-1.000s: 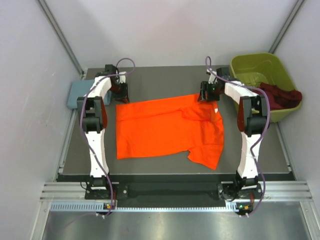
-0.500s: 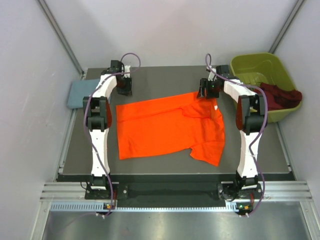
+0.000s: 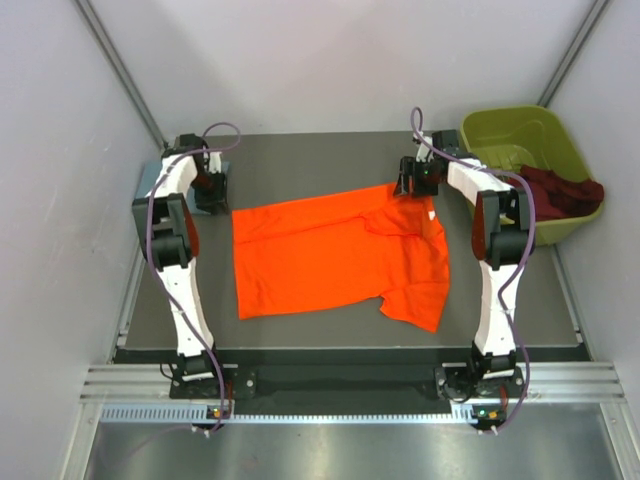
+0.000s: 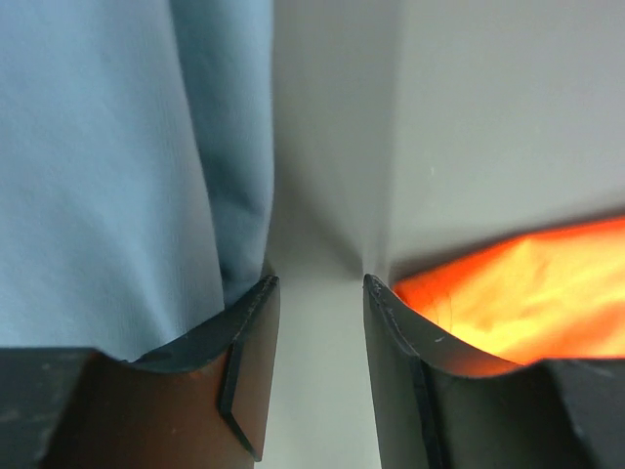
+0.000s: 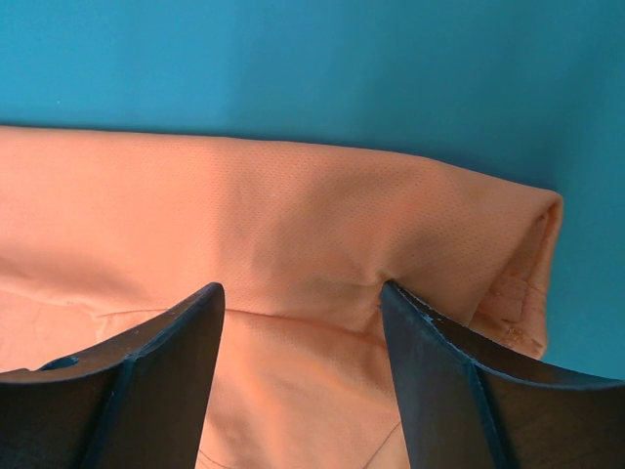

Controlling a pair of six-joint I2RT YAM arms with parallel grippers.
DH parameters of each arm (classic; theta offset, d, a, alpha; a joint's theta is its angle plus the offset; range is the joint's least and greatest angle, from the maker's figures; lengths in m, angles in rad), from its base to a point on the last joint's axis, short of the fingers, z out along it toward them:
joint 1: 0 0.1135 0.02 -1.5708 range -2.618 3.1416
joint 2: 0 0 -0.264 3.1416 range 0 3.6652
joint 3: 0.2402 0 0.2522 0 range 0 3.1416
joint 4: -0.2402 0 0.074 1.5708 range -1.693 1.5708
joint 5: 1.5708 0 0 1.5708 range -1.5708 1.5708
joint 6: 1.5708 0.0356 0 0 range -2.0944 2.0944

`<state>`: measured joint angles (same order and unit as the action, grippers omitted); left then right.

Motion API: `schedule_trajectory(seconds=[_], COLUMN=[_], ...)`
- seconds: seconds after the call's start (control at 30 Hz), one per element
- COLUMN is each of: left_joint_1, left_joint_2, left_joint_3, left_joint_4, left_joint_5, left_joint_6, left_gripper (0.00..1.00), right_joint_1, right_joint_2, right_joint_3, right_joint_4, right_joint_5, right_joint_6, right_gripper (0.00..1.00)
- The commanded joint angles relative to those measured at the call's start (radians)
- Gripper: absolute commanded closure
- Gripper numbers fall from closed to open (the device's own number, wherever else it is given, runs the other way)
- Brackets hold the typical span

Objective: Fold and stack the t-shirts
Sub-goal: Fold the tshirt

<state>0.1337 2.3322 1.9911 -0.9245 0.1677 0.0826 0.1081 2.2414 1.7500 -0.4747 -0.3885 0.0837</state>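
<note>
An orange t-shirt (image 3: 335, 255) lies spread on the dark table (image 3: 300, 160), its right side rumpled and folded over. My left gripper (image 3: 210, 192) is open and empty above the table, between the folded blue shirt (image 3: 146, 190) and the orange shirt's far left corner. The left wrist view shows the blue shirt (image 4: 117, 166) on the left, orange cloth (image 4: 527, 303) on the right, and bare table between my open fingers (image 4: 244, 342). My right gripper (image 3: 416, 185) is open at the orange shirt's far right corner, fingertips (image 5: 410, 332) pressing into the orange cloth (image 5: 293, 225).
A green bin (image 3: 520, 135) stands at the far right with a dark red garment (image 3: 560, 190) hanging over its rim. White walls close in the table on the left, the right and the back.
My left gripper has moved left, away from the orange shirt's far left corner and towards the blue shirt. The right gripper has stayed at the far right corner.
</note>
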Motion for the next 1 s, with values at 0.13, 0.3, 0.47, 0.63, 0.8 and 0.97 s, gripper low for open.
schedule_trajectory(seconds=[0.13, 0.3, 0.47, 0.63, 0.8, 0.97], left_joint_1=[-0.013, -0.013, -0.013, -0.014, -0.011, -0.013], left_joint_2=[-0.070, -0.083, -0.119, -0.143, -0.188, -0.188], left_joint_3=[-0.032, -0.018, -0.002, 0.002, -0.023, -0.069], left_joint_4=[-0.073, -0.059, -0.042, -0.048, -0.047, -0.050], left_joint_5=[0.091, 0.144, 0.104, 0.082, 0.065, 0.118], left_joint_6=[0.020, -0.020, -0.044, -0.044, -0.050, -0.058], left_gripper=[0.56, 0.56, 0.56, 0.57, 0.57, 0.57], right_joint_1=[-0.008, -0.008, -0.007, -0.001, 0.007, 0.010], right_joint_2=[0.000, -0.009, -0.025, -0.031, -0.035, -0.035], right_joint_3=[-0.003, -0.009, -0.023, -0.029, -0.029, -0.027], right_joint_4=[0.031, 0.031, 0.034, 0.036, 0.036, 0.036], right_joint_5=[0.027, 0.026, 0.028, 0.031, 0.031, 0.031], right_joint_6=[-0.002, -0.004, -0.009, -0.012, -0.012, -0.013], right_gripper=[0.34, 0.34, 0.34, 0.33, 0.34, 0.33])
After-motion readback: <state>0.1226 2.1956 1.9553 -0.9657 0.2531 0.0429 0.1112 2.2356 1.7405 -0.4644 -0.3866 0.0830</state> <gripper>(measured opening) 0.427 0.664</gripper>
